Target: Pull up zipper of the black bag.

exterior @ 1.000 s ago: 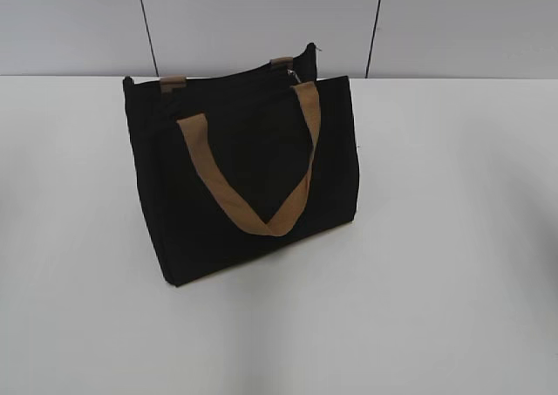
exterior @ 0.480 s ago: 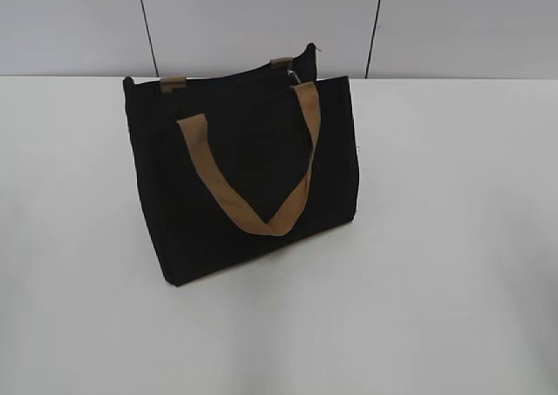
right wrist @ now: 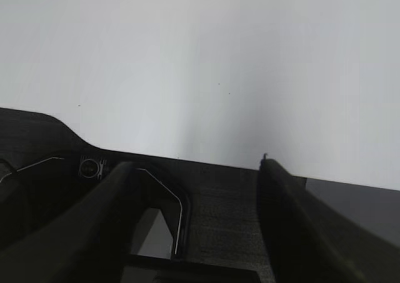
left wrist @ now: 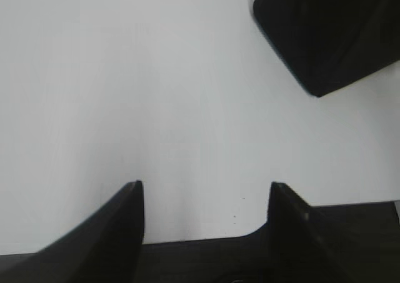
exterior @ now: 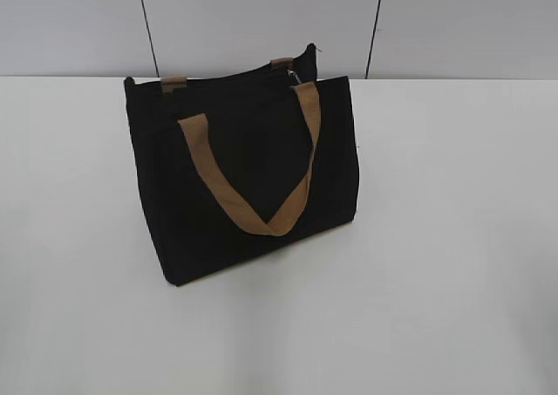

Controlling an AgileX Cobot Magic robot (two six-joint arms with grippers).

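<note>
The black bag [exterior: 248, 173] stands upright on the white table, turned a little so its broad front face shows and its left end sits nearer. A tan-brown strap hangs down that face in a long V, and two short tan tabs poke up at the far top edge. The zipper [exterior: 235, 83] runs as a thin dark line along the top (its small silvery pull glints near the right end). A corner of the bag [left wrist: 328, 33] shows in the left wrist view.

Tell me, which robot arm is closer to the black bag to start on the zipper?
Probably left. The left gripper is open with the black bag in view ahead; the right gripper sees only the table.
</note>
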